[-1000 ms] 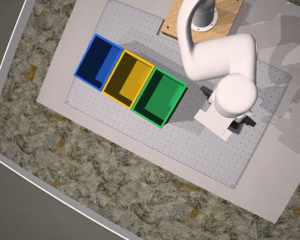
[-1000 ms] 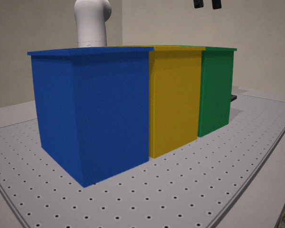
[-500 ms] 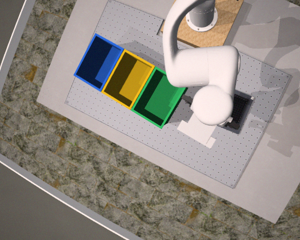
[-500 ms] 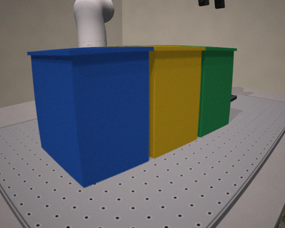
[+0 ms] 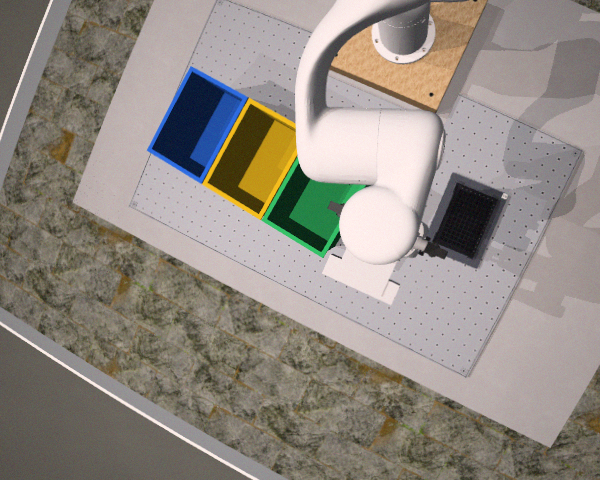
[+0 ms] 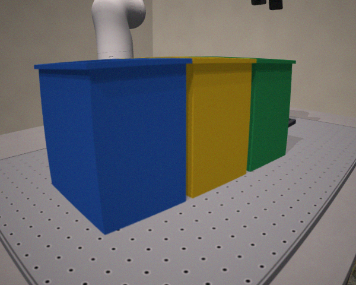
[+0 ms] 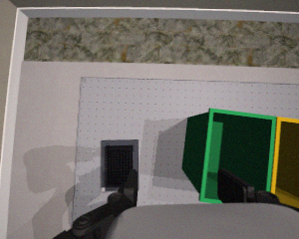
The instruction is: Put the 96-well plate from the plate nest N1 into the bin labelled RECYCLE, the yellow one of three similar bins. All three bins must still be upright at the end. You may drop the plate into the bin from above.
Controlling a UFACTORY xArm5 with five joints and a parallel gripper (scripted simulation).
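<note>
The dark 96-well plate (image 5: 468,219) lies flat in the grey plate nest N1 (image 5: 489,193) on the right of the breadboard; it also shows in the wrist view (image 7: 119,164). The yellow bin (image 5: 252,157) stands upright between the blue bin (image 5: 197,124) and the green bin (image 5: 305,209). My gripper (image 7: 177,182) is open and empty, high above the board. It hangs between the green bin (image 7: 239,154) and the plate, one finger over each. Its fingertips show at the top of the side view (image 6: 267,3), well above the bin rims.
The three bins touch side by side in a row, all upright (image 6: 218,122). The arm's base stands on a wooden plate (image 5: 409,56) behind them. The arm hides part of the green bin and the board in front of it.
</note>
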